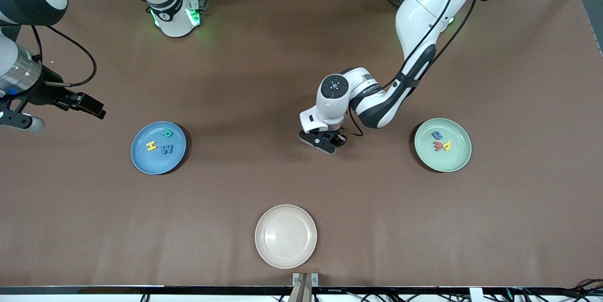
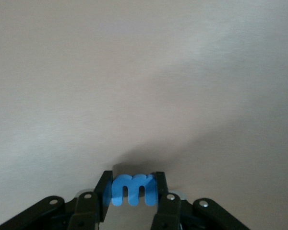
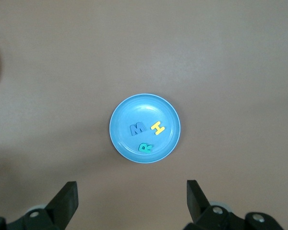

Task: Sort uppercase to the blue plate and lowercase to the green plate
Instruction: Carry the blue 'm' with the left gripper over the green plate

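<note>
My left gripper (image 1: 325,144) is low over the middle of the table, shut on a blue letter piece (image 2: 132,189) that shows three prongs like an m. The blue plate (image 1: 146,160) lies toward the right arm's end and holds uppercase pieces: a yellow H (image 1: 151,146), a blue W (image 1: 167,149) and a green R (image 1: 166,133). The green plate (image 1: 450,160), toward the left arm's end, holds three lowercase pieces: blue (image 1: 437,135), red (image 1: 438,146) and yellow (image 1: 446,145). My right gripper (image 1: 96,110) hangs open and empty, up in the air near the blue plate (image 3: 129,112).
A cream plate (image 1: 286,236) with nothing in it lies near the table's front edge, nearer to the camera than my left gripper. The brown table top (image 1: 301,47) stretches between the plates and the arm bases.
</note>
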`<act>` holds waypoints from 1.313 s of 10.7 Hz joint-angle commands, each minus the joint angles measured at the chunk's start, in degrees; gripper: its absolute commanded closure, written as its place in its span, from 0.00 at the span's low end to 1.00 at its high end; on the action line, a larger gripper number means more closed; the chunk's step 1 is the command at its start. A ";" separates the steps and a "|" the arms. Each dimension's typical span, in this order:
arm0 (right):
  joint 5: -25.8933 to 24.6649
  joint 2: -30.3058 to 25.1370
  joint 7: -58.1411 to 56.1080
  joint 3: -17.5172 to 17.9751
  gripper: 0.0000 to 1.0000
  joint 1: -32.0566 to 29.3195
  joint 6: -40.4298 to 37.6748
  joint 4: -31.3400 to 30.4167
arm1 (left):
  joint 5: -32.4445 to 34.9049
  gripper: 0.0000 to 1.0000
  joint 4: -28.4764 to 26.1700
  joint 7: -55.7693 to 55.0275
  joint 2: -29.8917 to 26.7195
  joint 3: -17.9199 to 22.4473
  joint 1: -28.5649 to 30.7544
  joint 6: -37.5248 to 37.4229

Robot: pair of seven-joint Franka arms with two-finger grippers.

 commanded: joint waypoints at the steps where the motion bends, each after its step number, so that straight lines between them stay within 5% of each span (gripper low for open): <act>1: 1.06 -0.61 -3.98 0.55 0.00 -1.23 -0.91 2.28 | 1.46 1.00 -0.56 0.96 -3.98 -0.57 3.30 -5.92; 7: 1.14 -0.44 -7.07 0.82 0.00 -0.10 -3.02 4.75 | 1.19 1.00 -6.18 14.75 -11.55 -10.58 25.43 -17.44; 10: 1.23 0.79 -0.34 0.90 0.00 4.90 -2.49 4.57 | 1.02 1.00 -8.46 20.73 -14.10 -10.07 29.76 -20.01; 14: 1.32 4.39 13.11 2.56 0.00 13.60 0.31 4.75 | -0.55 1.00 -13.82 29.88 -18.93 -3.93 31.79 -19.57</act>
